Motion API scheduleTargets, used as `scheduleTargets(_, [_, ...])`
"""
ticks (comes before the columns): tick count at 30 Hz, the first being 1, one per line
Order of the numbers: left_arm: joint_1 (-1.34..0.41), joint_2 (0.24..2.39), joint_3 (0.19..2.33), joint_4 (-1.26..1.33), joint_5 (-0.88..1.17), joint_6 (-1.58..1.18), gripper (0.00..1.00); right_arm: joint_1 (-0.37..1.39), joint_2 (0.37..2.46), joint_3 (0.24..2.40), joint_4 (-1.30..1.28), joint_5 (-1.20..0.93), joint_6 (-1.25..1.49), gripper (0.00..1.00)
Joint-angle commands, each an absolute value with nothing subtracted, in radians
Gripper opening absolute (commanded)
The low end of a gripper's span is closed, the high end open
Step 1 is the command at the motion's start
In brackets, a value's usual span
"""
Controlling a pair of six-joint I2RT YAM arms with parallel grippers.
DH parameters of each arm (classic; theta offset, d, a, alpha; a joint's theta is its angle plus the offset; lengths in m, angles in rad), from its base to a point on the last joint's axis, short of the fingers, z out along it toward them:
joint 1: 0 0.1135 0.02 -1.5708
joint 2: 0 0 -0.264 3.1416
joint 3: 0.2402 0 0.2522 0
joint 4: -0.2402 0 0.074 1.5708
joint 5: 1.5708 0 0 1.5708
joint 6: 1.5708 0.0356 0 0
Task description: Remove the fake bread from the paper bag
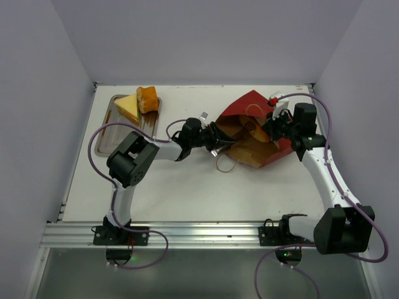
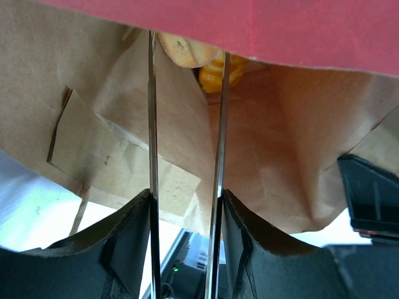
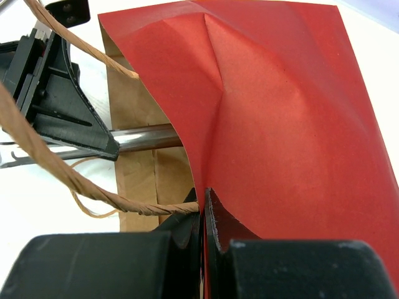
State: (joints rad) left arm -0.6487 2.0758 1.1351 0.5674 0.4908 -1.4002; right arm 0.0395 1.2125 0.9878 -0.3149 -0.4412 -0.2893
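- Paper bag (image 1: 249,104) (on its side) toward the table's (image 1: 187,187) far right corner.
- Our right gripper (image 3: 204,194) clamps its wall.
- Left gripper (image 2: 187,45) inside; we cannot tell its grip.

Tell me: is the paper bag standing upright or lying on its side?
On its side: the paper bag rests flat on the table, mouth open sideways, brown inside showing.

Left arm (image 1: 134,159) elbow bent, forearm reaching to the right; left gripper (image 1: 217,140) lying level, thin fingers (image 2: 151,124) parallel, jaws part-way apart; right arm (image 1: 324,174) stretched forward, wrist turned left; right gripper (image 3: 204,198) jaws pinched tight on the paper bag (image 3: 280,112) wall.
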Motion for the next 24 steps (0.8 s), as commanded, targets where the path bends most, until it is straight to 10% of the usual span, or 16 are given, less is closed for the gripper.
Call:
scheduleTargets(1, [-0.652, 2.077, 1.146, 0.652, 0.499, -1.463, 0.50, 0.038, 1.201, 0.977, -0.305, -0.469, -0.281, 0.02])
scheduleTargets(24, [-0.650, 2.152, 1.146, 0.816, 0.499, -1.723, 0.44, 0.038, 1.197, 0.973, -0.307, -0.479, -0.281, 0.02])
